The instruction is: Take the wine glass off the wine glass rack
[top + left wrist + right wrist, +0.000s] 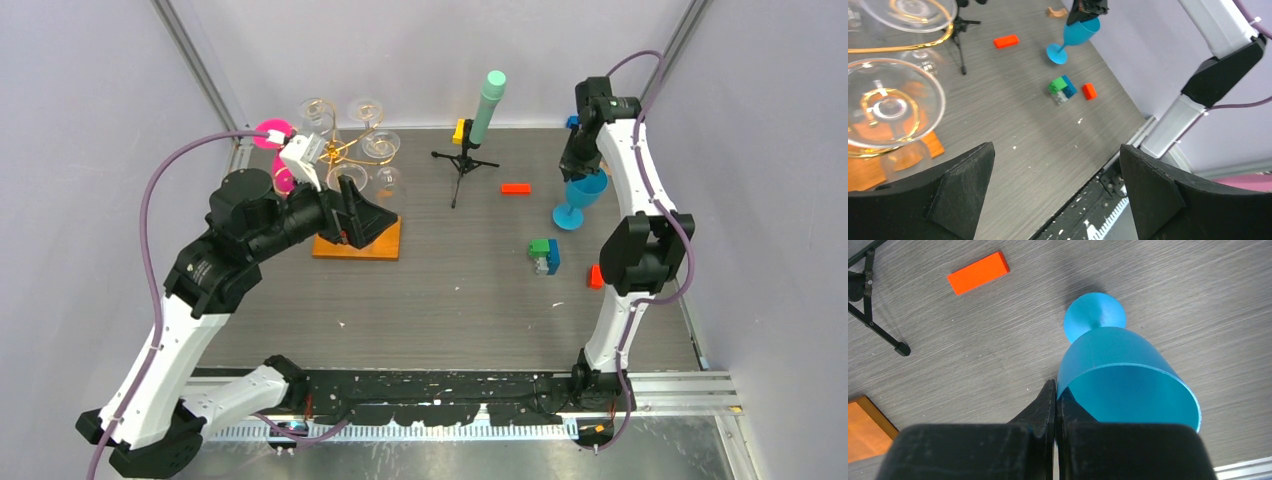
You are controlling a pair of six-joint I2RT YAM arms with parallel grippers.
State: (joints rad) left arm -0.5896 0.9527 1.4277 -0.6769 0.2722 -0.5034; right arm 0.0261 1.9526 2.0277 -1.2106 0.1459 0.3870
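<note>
Grey table (450,290), tripod (462,165) midway; left claw (1055,155) apart beside rack (355,247), right claw (1055,390) clamped on blue glass (1118,365).

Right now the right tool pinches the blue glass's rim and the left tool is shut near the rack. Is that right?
No: the left tool is open, as the left wrist view shows, near the wine glass rack. The right tool does pinch the blue glass by its rim.

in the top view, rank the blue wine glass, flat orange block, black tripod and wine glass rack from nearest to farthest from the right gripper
1. blue wine glass: pinched at its rim by the right gripper, far right.
2. flat orange block: just left of the glass.
3. black tripod: centre back.
4. wine glass rack: far left.
</note>
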